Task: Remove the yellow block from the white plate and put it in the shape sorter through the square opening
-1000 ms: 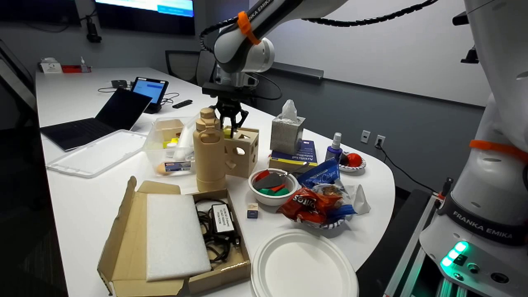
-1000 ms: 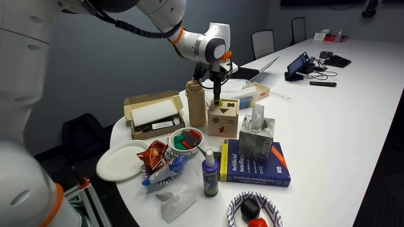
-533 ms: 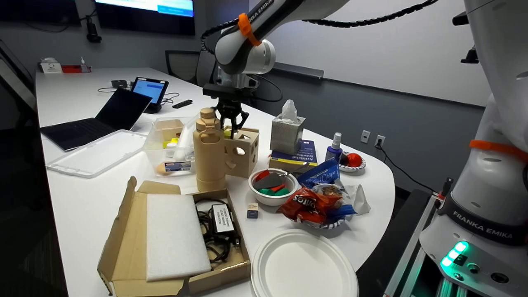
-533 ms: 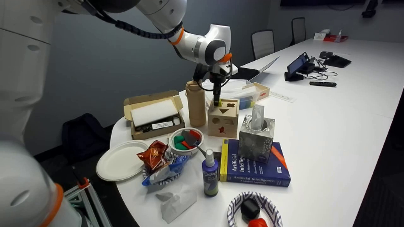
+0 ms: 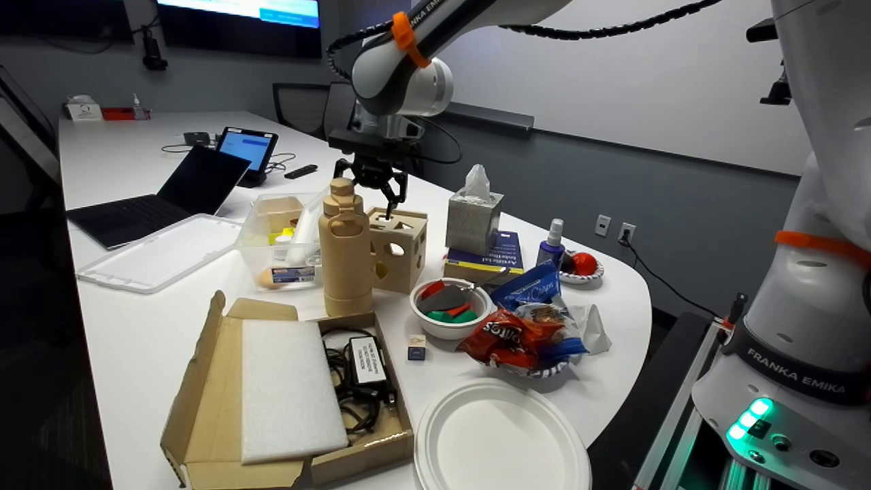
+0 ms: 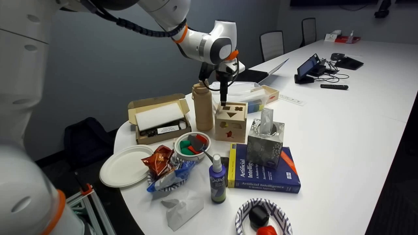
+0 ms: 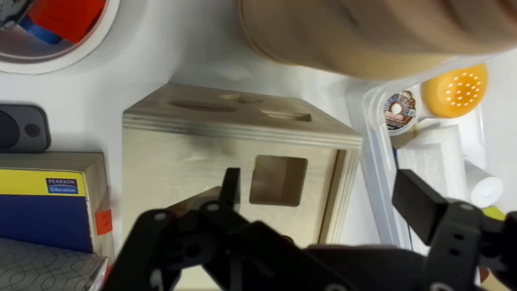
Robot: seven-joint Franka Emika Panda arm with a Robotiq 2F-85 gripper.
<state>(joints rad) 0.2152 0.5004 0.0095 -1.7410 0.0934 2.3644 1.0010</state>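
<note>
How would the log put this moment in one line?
gripper: open, above shape sorter | yellow block: inside, glimpsed from the side | white dish: red pieces, green pieces | task: looks done

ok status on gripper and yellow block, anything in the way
Gripper open above the shape sorter, holding nothing. Yellow block inside, partly showing. Tan bottle close by, not blocking the square opening.

Wrist view: close above shape sorter point(image 7: 234, 151), facing down. Both exterior views: farther, oblique, sharing tabletop point(image 6: 329, 130).
</note>
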